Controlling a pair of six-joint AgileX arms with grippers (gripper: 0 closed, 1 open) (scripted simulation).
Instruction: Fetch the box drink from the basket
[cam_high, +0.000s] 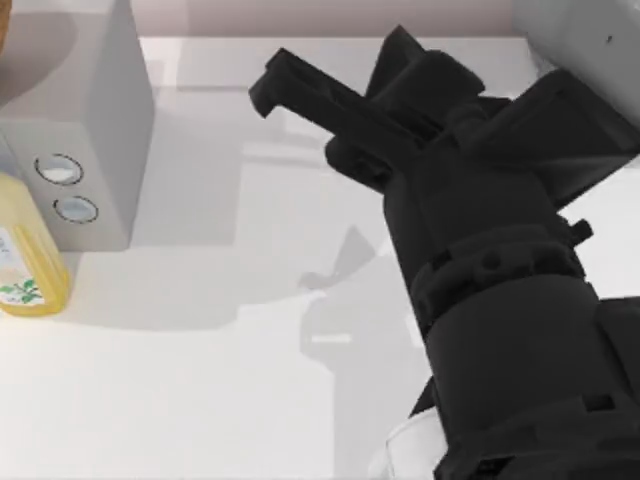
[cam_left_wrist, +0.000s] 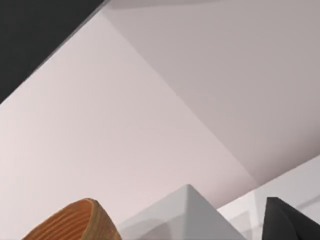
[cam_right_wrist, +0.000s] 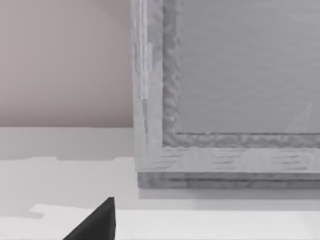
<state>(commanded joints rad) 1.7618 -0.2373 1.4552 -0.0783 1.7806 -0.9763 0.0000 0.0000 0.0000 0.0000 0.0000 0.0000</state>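
Yellow bottle (cam_high: 28, 250) on bench, left edge — likely light, crushable; grip flat sides. Left gripper (cam_high: 290, 85) high mid-bench, jaws' state unclear.

a tall grey block (cam_high: 75, 120) with two rings on its front stands at the table's (cam_high: 200, 380) left side. a grey speckled box (cam_right_wrist: 225, 100) sits on the white tabletop by the wall. a ribbed wooden rim (cam_left_wrist: 80, 222) curves beside the block.

Top view overhead, close on table (cam_high: 200, 400); right wrist view level, left tilted.
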